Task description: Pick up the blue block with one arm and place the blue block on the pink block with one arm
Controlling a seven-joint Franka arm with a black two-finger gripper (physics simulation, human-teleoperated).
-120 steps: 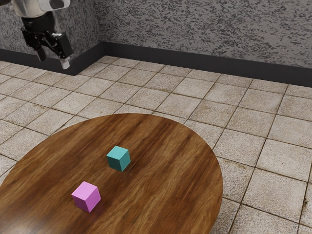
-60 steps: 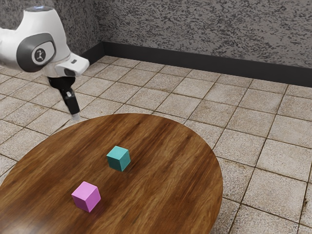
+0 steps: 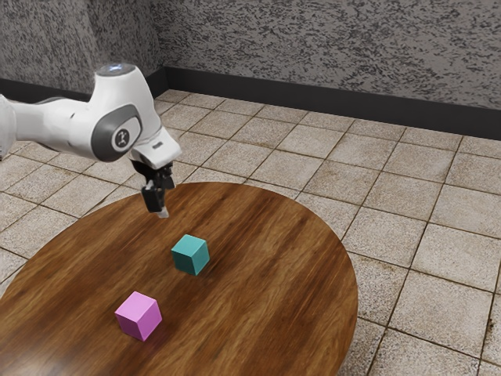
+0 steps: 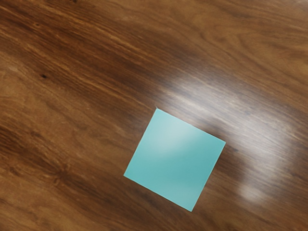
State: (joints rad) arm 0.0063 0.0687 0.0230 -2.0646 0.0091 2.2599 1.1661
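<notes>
Exterior view, near to far: small pink cube resting on the round dark-wood surface. Blue-green cube beyond it, apart from it, near the surface's middle. Black jaws hanging over the surface's far edge, clear of the blue-green cube; open or closed cannot be told. White arm, tiled floor, speckled grey wall. The wrist view adds the blue-green cube from above: a square top face, askew to the wood grain.

text: none readable | labels: none | numbers: none | signs: none
</notes>
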